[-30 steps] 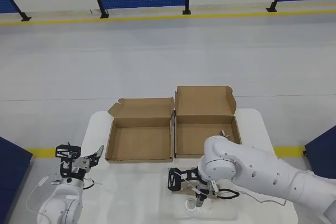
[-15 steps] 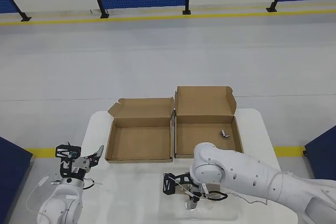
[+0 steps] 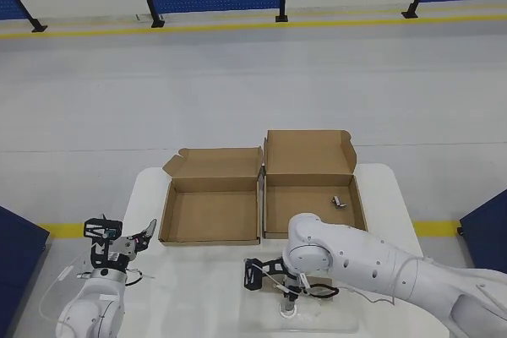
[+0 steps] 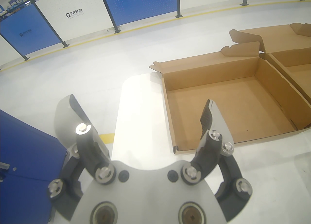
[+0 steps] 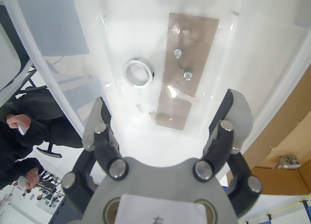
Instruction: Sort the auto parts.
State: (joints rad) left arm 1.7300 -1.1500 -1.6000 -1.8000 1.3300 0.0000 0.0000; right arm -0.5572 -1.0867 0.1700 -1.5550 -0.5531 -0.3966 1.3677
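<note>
A silver metal ring [image 5: 138, 72] lies in a clear tray [image 5: 121, 28] near the table's front edge, seen from above as a small ring [image 3: 287, 309]. Two small bolts [image 5: 178, 53] [image 5: 187, 74] rest on a brown patch beside it. My right gripper [image 5: 165, 108] hangs open just above the tray, nothing between its fingers. A small metal part [image 3: 339, 201] lies in the right cardboard box [image 3: 311, 221]; the same metal part [image 5: 289, 161] shows at the wrist view's edge. My left gripper [image 4: 143, 110] stands open over the table's left edge, empty, apart from the left box [image 4: 243, 103].
The two open cardboard boxes [image 3: 209, 218] sit side by side at the back of the white table [image 3: 198, 279]. The left box holds nothing visible. The bare table surface lies between the boxes and the tray.
My right arm has shifted left along the front of the table, uncovering the metal part in the right box. The left arm has kept still.
</note>
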